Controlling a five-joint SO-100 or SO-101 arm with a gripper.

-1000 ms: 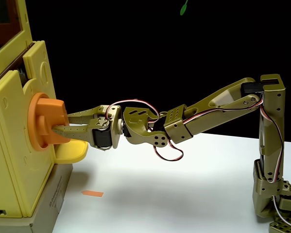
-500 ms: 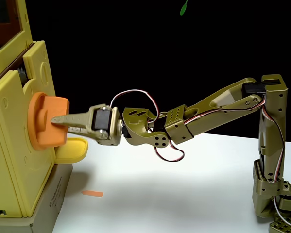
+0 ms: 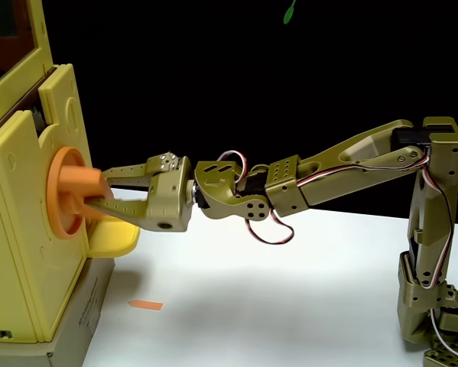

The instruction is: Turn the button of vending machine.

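The vending machine (image 3: pixel 22 229) stands at the left edge of the white table (image 3: pixel 290 290), raised on a pale cardboard box (image 3: pixel 79 321) whose corner shows beneath it. A red-framed window (image 3: pixel 14 34) sits at its upper left. On its front face the button (image 3: pixel 76 191) juts out toward the right, its bar seen thin and level from this side. The gripper (image 3: pixel 99 187) is closed on the button: one finger lies along the top of the bar, the other presses from below. Just under the lower finger the yellow tray (image 3: pixel 114 237) sticks out from the machine, close beneath the gripper body. The olive arm (image 3: pixel 328 172) reaches almost level across the table from its base (image 3: pixel 431 306) at the right edge, with red and white wires (image 3: pixel 267 229) looping below the wrist. A small orange tape strip (image 3: pixel 145 305) lies on the table near the box. Between the box and the arm's base the tabletop is bare; behind everything hangs a black backdrop with a small green leaf shape (image 3: pixel 290 11) at the top.
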